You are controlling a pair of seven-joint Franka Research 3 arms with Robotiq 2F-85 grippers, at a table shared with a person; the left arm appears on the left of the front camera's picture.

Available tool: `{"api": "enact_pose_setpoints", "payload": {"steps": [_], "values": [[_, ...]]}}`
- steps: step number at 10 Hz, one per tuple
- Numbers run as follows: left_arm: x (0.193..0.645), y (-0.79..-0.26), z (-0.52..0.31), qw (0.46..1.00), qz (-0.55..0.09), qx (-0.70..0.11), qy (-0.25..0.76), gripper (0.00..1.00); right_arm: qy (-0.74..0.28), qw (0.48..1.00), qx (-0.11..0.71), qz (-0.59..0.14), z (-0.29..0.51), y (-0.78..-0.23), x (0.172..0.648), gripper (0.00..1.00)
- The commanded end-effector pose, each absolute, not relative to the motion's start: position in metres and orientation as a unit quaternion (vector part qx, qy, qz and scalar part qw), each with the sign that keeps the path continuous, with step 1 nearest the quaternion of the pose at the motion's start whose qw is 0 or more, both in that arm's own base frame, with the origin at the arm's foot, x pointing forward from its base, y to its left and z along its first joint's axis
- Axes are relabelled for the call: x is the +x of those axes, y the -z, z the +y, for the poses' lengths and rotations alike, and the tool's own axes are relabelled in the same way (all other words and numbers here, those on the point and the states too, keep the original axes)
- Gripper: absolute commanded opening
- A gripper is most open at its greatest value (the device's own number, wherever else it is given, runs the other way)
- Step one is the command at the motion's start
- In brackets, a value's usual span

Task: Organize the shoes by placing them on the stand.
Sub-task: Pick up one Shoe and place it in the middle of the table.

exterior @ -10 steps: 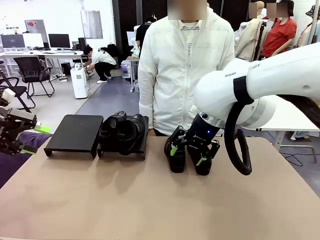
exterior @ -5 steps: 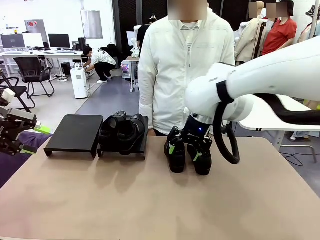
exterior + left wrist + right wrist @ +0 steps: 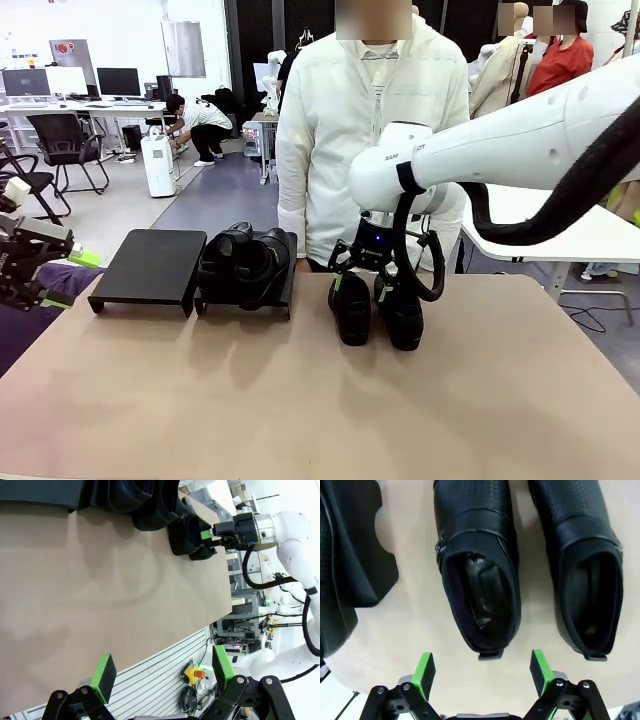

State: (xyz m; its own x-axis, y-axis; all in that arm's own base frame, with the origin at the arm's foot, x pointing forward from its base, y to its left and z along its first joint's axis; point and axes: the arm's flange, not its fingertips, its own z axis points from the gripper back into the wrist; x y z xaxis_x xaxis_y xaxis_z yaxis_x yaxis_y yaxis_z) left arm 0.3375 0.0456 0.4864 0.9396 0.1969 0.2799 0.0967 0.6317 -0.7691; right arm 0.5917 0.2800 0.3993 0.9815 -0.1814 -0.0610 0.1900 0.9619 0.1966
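Black perforated shoes (image 3: 475,530), matte black stand (image 3: 150,262), tan table (image 3: 300,400).

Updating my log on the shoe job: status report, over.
Left gripper open, idle beside table. Right gripper open, behind one loose shoe at its heel. One pair on stand, other pair on table. Person stands just beyond.

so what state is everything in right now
table shoes: two, upright, side by side, toes away from the robot, not on a stand
racked shoes: two, sitting on the loaded stand
loaded stand: holds two shoes
bare stand: nothing on top
left pincer: open, holding nothing
right pincer: open at one table shoe's heel, not gripping
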Motion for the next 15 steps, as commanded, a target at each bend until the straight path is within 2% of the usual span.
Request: {"api": "enact_pose_setpoints", "payload": {"steps": [1, 8, 9, 10, 11, 15], "values": [[0.336, -0.486, 0.049, 0.887, -0.172, -0.428, -0.019, 1.0, 0.117, 0.991, 0.069, 0.015, 0.285, -0.396, 0.607, 1.0], [0.336, -0.486, 0.049, 0.887, -0.172, -0.428, -0.019, 1.0, 0.13, 0.989, 0.062, 0.031, 0.264, -0.356, 0.62, 1.0], [0.336, -0.486, 0.049, 0.887, -0.172, -0.428, -0.019, 1.0, 0.136, 0.987, 0.075, 0.035, 0.264, -0.354, 0.621, 0.74], [0.336, -0.486, 0.049, 0.887, -0.172, -0.428, -0.019, 1.0, 0.139, 0.986, 0.082, 0.038, 0.263, -0.354, 0.621, 0.19], [0.336, -0.486, 0.049, 0.887, -0.172, -0.428, -0.019, 1.0, 0.139, 0.986, 0.087, 0.036, 0.264, -0.355, 0.622, 0.0], [0.336, -0.486, 0.049, 0.887, -0.172, -0.428, -0.019, 1.0, 0.136, 0.986, 0.092, 0.041, 0.264, -0.357, 0.62, 0.0]]}}
